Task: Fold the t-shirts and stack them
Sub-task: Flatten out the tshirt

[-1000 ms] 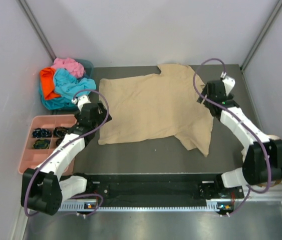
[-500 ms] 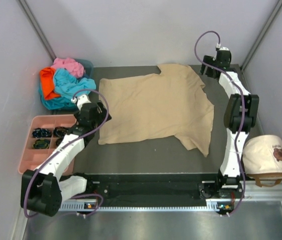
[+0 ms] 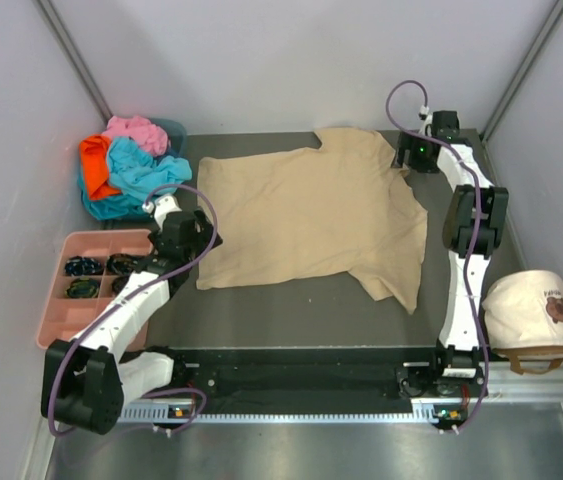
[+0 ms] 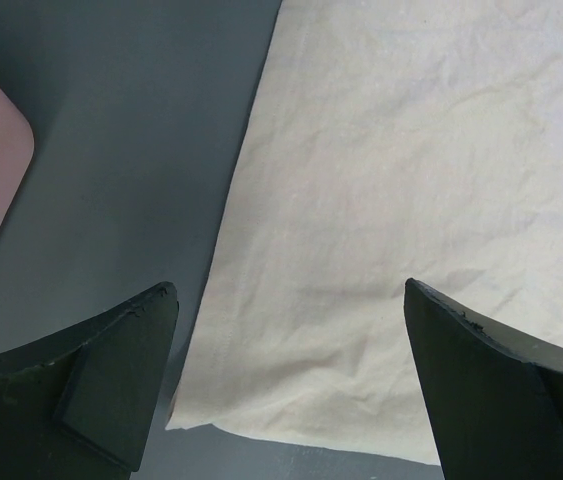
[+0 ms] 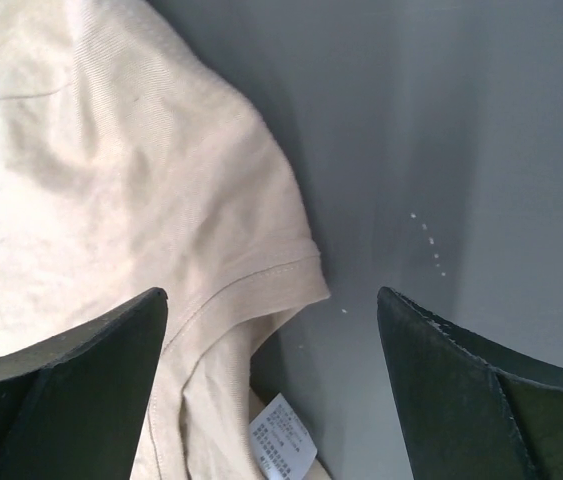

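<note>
Over the tan t-shirt (image 3: 311, 215), the left gripper (image 4: 291, 385) gapes open at its 8 o'clock corner and the right gripper (image 5: 271, 385) open at its 2 o'clock sleeve, both empty.

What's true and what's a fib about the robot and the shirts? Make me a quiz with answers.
1. The tan t-shirt lies spread out on the table. True.
2. The left tool is squeezing that shirt. False: it is open, holding nothing.
3. The turquoise shirt, orange shirt and pink shirt are heaped at the far left. True.
4. The cream bag sits on the tan t-shirt. False: it sits at the right, apart from it.
</note>
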